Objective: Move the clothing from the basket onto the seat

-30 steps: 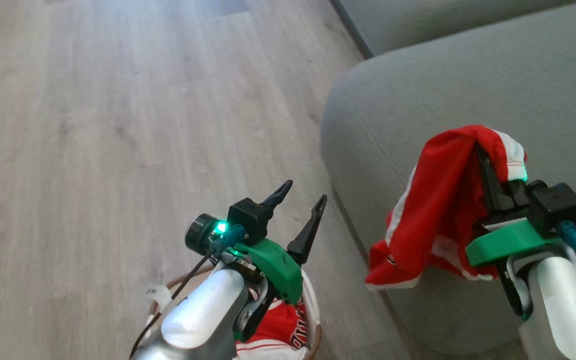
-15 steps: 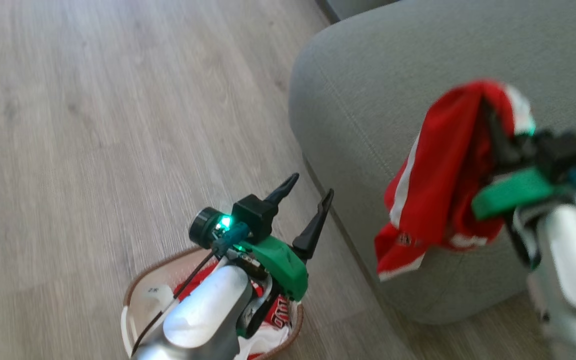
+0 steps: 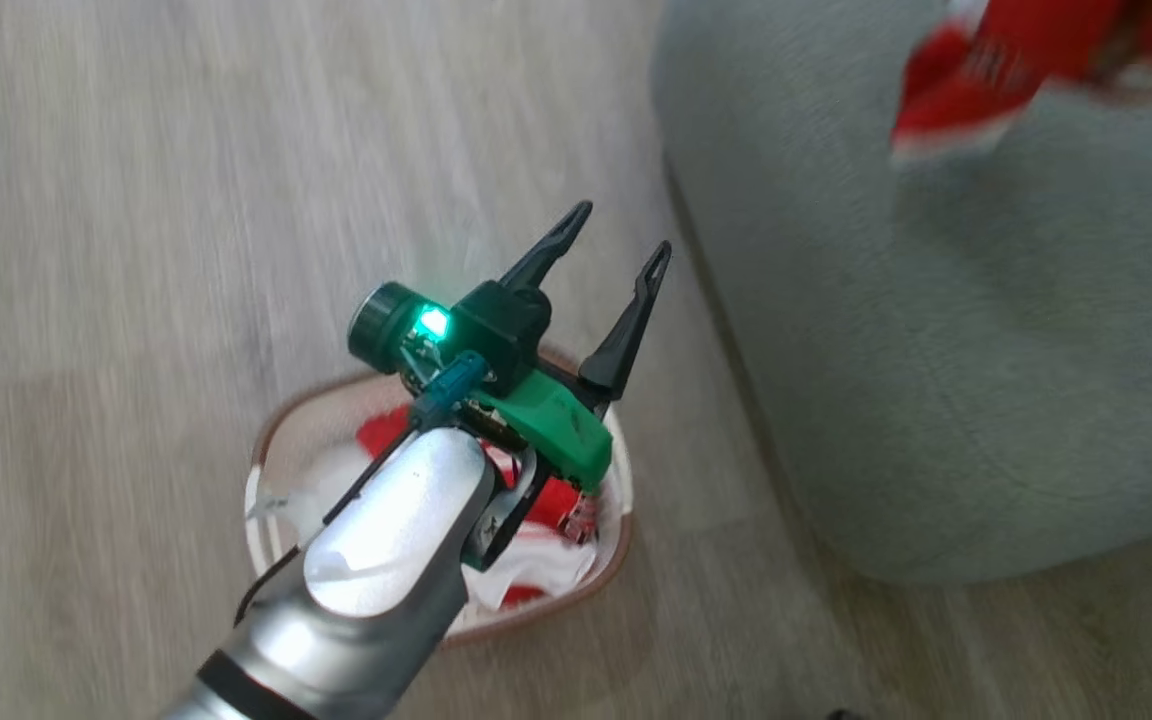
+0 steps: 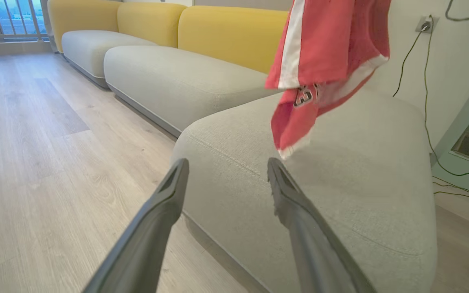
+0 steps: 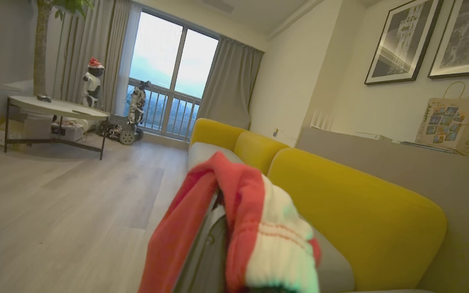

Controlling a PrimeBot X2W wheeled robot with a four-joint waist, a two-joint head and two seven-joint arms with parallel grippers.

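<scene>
Left gripper (image 3: 618, 232) has its fingers apart and empty, hovering over the basket (image 3: 271, 440), which sits on the floor (image 3: 86, 250) just left of the seat (image 3: 986, 350). Red-and-white clothing (image 3: 391, 432) lies inside the basket. Right gripper (image 5: 214, 232) is clamped on a red garment (image 4: 324, 53) with a white stripe, which hangs in the air over the seat.

clothing (image 3: 981, 85) lifted further over seat (image 3: 936, 350), camera tilted down
</scene>
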